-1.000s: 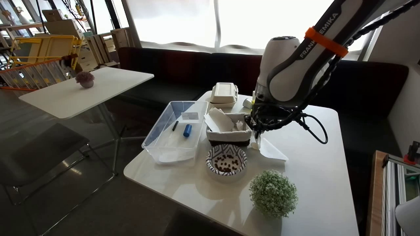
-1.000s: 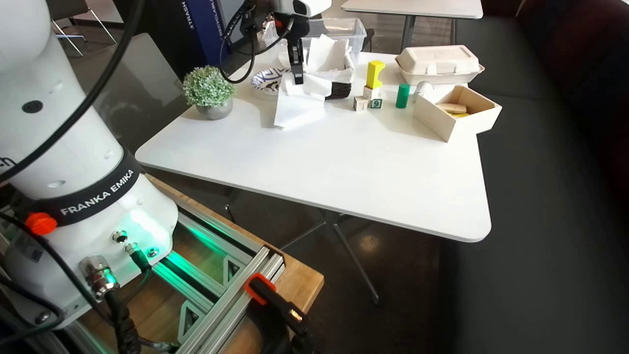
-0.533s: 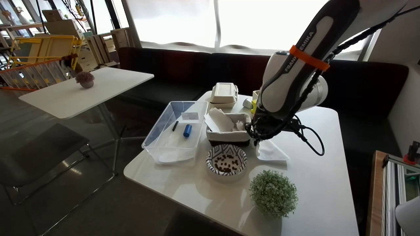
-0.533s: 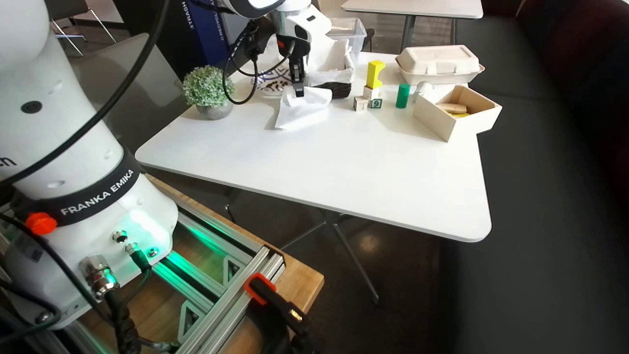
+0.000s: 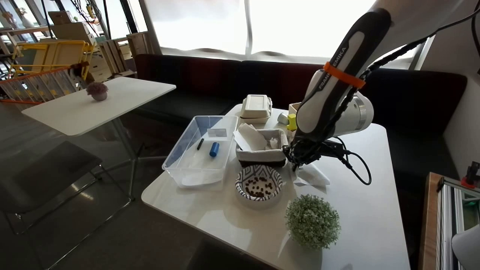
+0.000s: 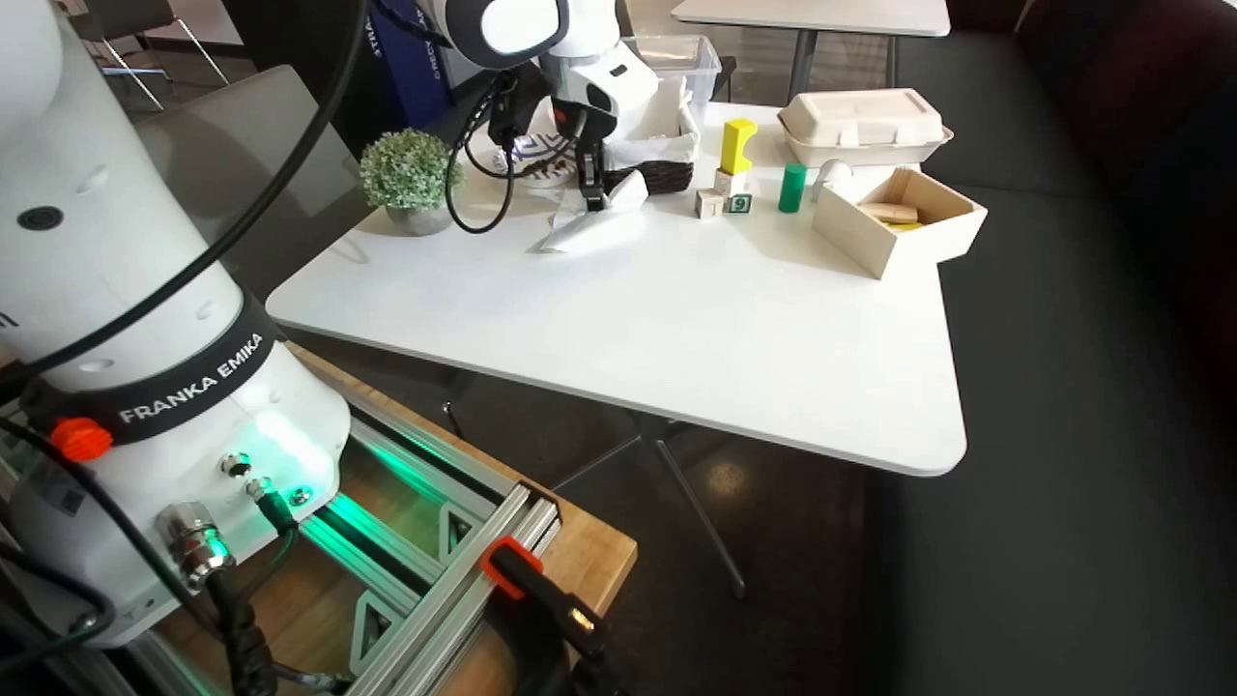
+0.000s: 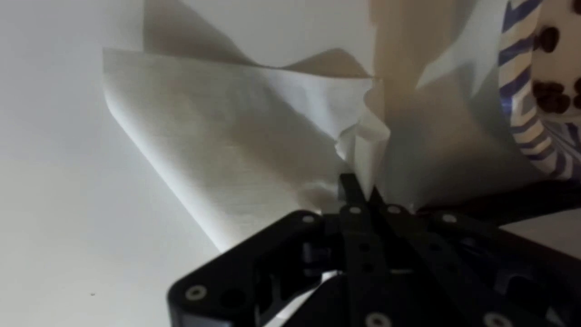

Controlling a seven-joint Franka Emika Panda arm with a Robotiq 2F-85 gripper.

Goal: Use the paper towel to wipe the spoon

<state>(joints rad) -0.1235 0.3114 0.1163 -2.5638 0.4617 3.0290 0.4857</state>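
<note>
The white paper towel (image 7: 204,127) lies folded and creased on the white table, and it shows in both exterior views (image 5: 314,177) (image 6: 601,230). My gripper (image 7: 361,190) points down and is shut on a pinched fold of the towel. In both exterior views the fingertips (image 5: 294,167) (image 6: 593,205) are low at the towel's far part, close to the table. The rest of the towel spreads flat towards the robot. The spoon cannot be made out in any view. It may be hidden under the towel or behind the gripper.
A patterned bowl (image 5: 242,183) with brown beans and a cloth-lined basket (image 5: 262,156) stand close beside the gripper. A clear bin (image 5: 198,176), a potted plant (image 5: 312,221), small letter blocks (image 6: 710,203), a yellow block (image 6: 736,145), a green cylinder (image 6: 791,188) and a wooden box (image 6: 913,251) are around.
My gripper has moved down, shifting and folding the towel's far part with it. A beige rounded thing seen by the fingertips one second ago is out of sight.
</note>
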